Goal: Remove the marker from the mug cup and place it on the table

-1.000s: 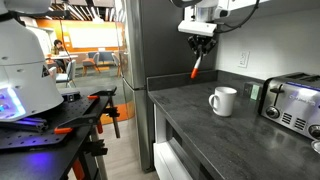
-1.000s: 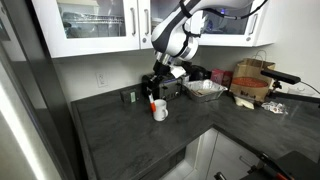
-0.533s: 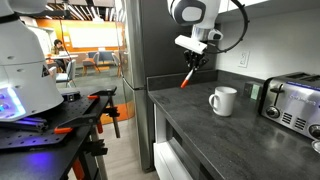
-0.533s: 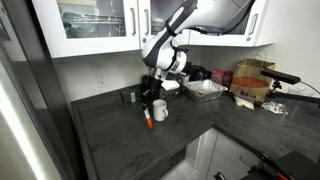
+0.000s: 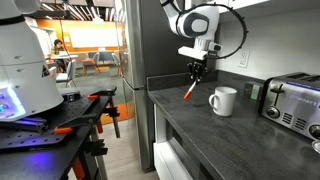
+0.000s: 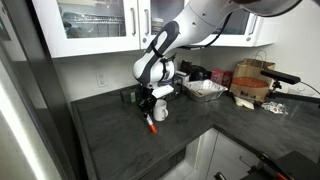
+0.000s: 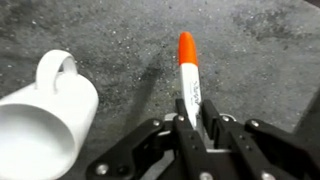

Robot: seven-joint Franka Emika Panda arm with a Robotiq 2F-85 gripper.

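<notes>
Now we see gripper [image 7: 190, 118] jaws clamped on marker [image 7: 187, 62]: thin stick, glossy orange cap, white printed barrel. Marker outside mug cup [image 7: 45, 115], just right of it in wrist view, tilted over table [image 7: 265, 60]. Mug smooth white ceramic, looped handle. Table matte, speckled dark grey.

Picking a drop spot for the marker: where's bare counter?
Bare table beside the mug cup, under the marker the gripper holds, and forward to the front edge. Crowded past it toward the toaster.
</notes>
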